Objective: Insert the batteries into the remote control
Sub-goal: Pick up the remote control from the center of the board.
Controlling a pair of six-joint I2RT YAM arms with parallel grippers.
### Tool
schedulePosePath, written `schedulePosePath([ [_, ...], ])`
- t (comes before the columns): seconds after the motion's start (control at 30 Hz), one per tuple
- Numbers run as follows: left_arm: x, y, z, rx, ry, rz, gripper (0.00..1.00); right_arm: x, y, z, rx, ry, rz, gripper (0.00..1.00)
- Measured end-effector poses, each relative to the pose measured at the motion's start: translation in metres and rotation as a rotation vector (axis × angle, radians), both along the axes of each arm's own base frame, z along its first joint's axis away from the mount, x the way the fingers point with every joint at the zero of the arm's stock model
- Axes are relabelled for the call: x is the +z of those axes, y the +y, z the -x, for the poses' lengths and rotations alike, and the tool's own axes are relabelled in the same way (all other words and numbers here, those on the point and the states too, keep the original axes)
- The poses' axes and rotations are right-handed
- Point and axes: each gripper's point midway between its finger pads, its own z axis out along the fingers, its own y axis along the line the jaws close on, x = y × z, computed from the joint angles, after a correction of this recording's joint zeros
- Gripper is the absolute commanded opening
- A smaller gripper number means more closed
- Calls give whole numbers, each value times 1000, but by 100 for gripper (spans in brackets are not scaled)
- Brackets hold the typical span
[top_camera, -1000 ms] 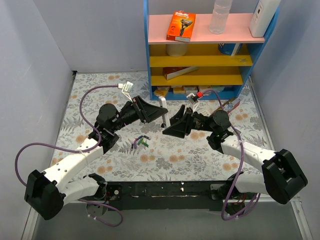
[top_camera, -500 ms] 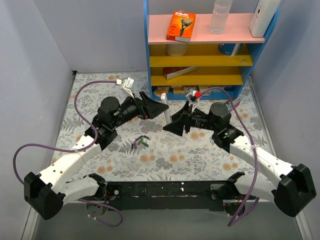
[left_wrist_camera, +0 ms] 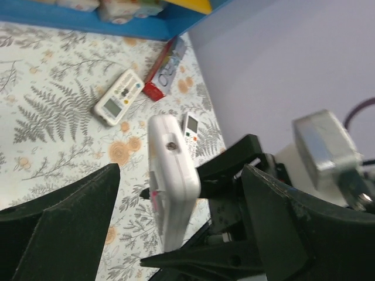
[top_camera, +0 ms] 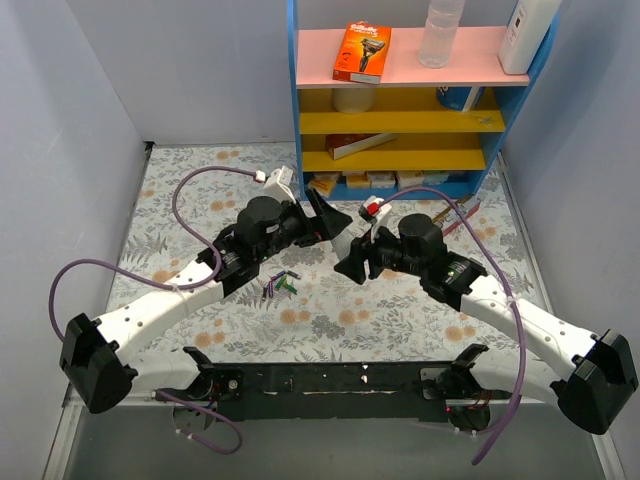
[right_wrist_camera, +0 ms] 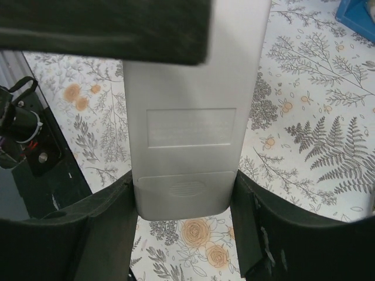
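Observation:
The remote control [right_wrist_camera: 190, 117] shows its plain white back and battery cover in the right wrist view. My right gripper [right_wrist_camera: 186, 213] is shut on its lower end, one finger on each long side. In the top view the remote [top_camera: 346, 241] is held above the mat between both grippers. My left gripper [left_wrist_camera: 176, 234] is open, its fingers wide on either side of the remote [left_wrist_camera: 170, 175], which is seen edge-on. One left finger [right_wrist_camera: 105, 29] crosses the remote's upper end. The batteries [top_camera: 280, 285] lie in a small cluster on the mat, left of my right gripper [top_camera: 352, 262].
A blue and yellow shelf unit [top_camera: 400, 100] stands at the back. A longer white remote [left_wrist_camera: 119, 105], a small rounded remote [left_wrist_camera: 190, 126] and a red box [left_wrist_camera: 166, 69] lie on the floral mat near the shelf's foot. Purple cables loop above both arms.
Both wrists have swung in toward the middle of the table. The left gripper has moved down and straddles the remote that the right gripper holds.

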Motion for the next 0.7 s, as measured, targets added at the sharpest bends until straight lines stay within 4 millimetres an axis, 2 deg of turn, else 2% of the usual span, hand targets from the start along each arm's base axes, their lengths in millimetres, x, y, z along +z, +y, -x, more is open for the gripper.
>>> schedulePosePath([
  [0.17,-28,-3,-6,64,88,-39,70,-7,-6,1,-33,-5,49,1],
  [0.27,-31,-4,-7,82,102,-38,58,-9,-7,0,-47,-11,65,1],
  [0.43,-31,-4,-8,96,103,-27,49,-12,-8,0,-61,-14,80,1],
  [0.57,-39,-3,-7,101,119,-31,44,-14,-9,0,-69,-14,91,1],
  [0.7,-50,-4,-7,98,138,-42,26,-18,-11,1,-69,-1,106,1],
])
